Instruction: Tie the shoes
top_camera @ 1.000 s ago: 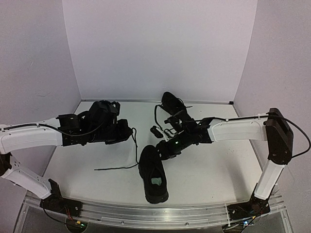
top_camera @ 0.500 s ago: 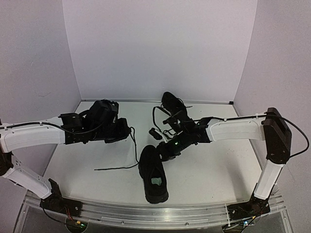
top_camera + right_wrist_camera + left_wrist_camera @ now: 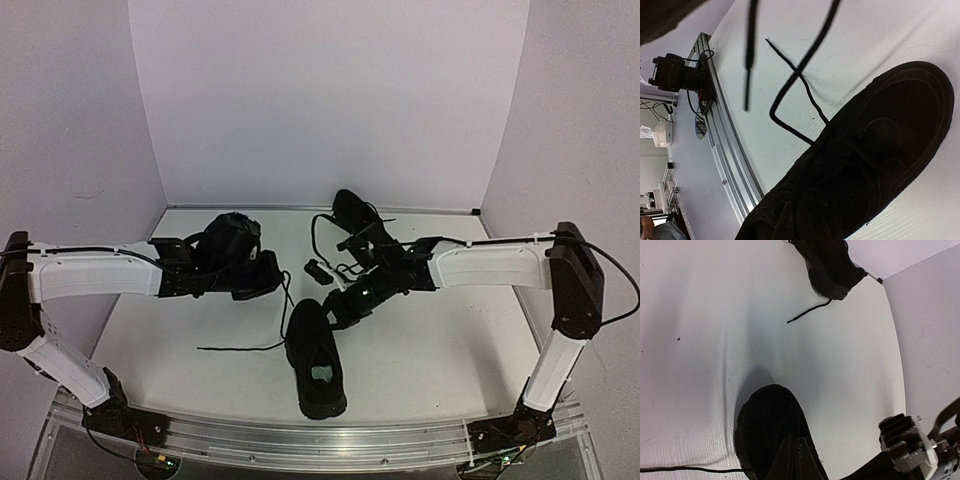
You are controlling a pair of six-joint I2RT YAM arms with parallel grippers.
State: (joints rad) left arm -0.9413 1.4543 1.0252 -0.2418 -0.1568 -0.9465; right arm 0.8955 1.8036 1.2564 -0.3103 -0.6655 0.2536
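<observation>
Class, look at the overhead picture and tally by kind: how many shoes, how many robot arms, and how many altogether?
Shoes: 2
Robot arms: 2
Total: 4

Both arms reach in low toward each other. The left gripper (image 3: 272, 278) is closed tight, fingers (image 3: 790, 460) pressed together. The right gripper (image 3: 335, 303), near its tip, is closed too.
</observation>
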